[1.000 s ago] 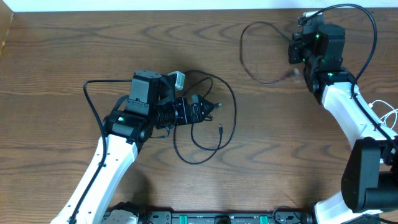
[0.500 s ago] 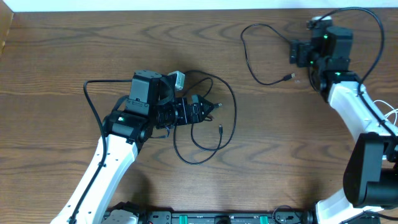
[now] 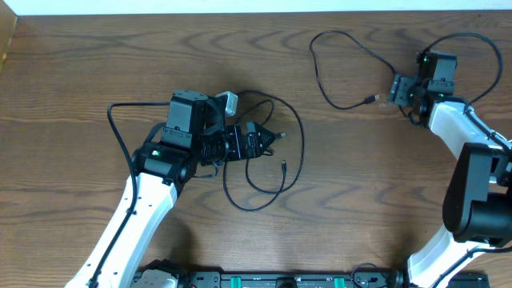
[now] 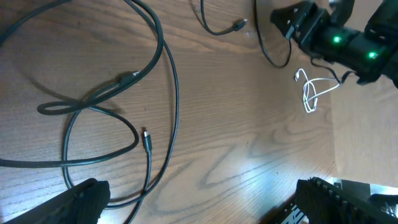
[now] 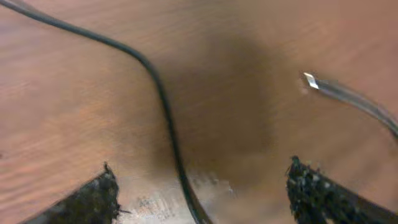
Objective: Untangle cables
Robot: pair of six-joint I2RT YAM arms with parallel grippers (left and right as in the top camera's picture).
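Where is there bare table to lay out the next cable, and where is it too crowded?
Bare wood: the far-left table corner beyond the left arm, and the front stretch between the tangled black cable and the right arm. A narrower gap separates that tangle from the far black cable. Crowded around the left gripper, amid the loops.

On the wooden desk (image 3: 96,64), one black cable (image 3: 302,148) lies in loose loops under the left arm's fingers (image 3: 270,138), while a second black cable (image 3: 312,58) curls with its plug just beside the right arm's fingers (image 3: 396,86).
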